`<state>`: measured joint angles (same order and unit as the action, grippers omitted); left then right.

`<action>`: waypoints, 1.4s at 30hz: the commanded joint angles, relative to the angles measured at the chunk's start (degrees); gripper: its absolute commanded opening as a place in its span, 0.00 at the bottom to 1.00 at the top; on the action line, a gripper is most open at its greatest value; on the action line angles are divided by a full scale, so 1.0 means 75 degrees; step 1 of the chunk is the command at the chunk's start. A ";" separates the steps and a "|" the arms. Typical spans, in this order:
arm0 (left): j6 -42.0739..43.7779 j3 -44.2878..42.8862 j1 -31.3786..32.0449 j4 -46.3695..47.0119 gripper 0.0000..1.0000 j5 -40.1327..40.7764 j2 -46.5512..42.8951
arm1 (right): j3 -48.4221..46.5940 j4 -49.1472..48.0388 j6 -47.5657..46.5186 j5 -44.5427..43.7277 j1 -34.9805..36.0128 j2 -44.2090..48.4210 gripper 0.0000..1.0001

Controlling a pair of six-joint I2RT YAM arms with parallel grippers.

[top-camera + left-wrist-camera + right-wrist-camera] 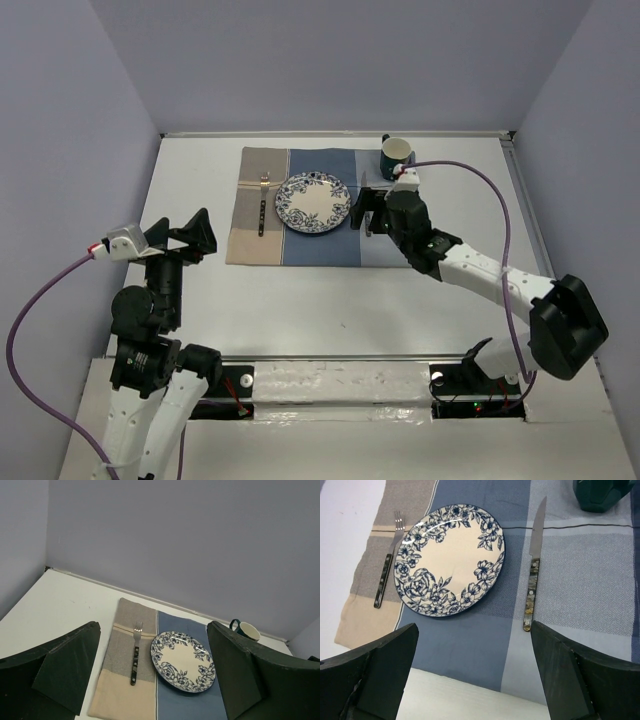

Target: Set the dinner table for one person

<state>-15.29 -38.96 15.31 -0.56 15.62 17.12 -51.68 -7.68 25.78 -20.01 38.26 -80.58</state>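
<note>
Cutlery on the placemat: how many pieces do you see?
2. A fork lies on the placemat left of the plate; a knife lies on it right of the plate. No piece seems hidden in the right wrist view.

The top external camera looks steeply down from high on the near side of the plate [313,203], far enough off to take in the whole dinner table [200,190]. The left wrist camera sits higher than the right one, well to the plate's near-left, facing across it toward the far wall [175,540]. The right wrist camera hangs close above the plate's near-right, tilted down. All three views share the plate, the fork [262,205] and the placemat [255,240].
</note>
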 commanded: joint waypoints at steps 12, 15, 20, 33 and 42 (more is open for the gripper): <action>0.0163 0.0097 -0.0038 0.0625 0.99 -0.0956 0.0119 | 0.0867 -0.0861 -0.0519 0.0909 0.0090 0.2773 1.00; 0.0199 0.0120 -0.0038 0.0730 0.99 -0.1319 0.0154 | 0.1055 -0.1026 -0.0613 0.1074 0.0090 0.3102 1.00; 0.0257 0.0191 -0.0038 0.0964 0.99 -0.2046 0.0143 | 0.1055 -0.1004 -0.1023 0.1215 0.0090 0.3442 1.00; 0.0117 0.0296 -0.0049 0.1386 0.99 -0.3101 -0.0080 | 0.1523 -0.1237 -0.1445 0.1602 0.0090 0.6218 1.00; 0.0163 0.0390 -0.0061 0.1633 0.99 -0.3430 -0.0303 | 0.1922 -0.1413 -0.1808 0.1262 0.0090 0.7462 1.00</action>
<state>-14.70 -36.34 15.27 7.88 -7.55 14.72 -38.61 -16.21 14.46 -9.28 38.37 -25.12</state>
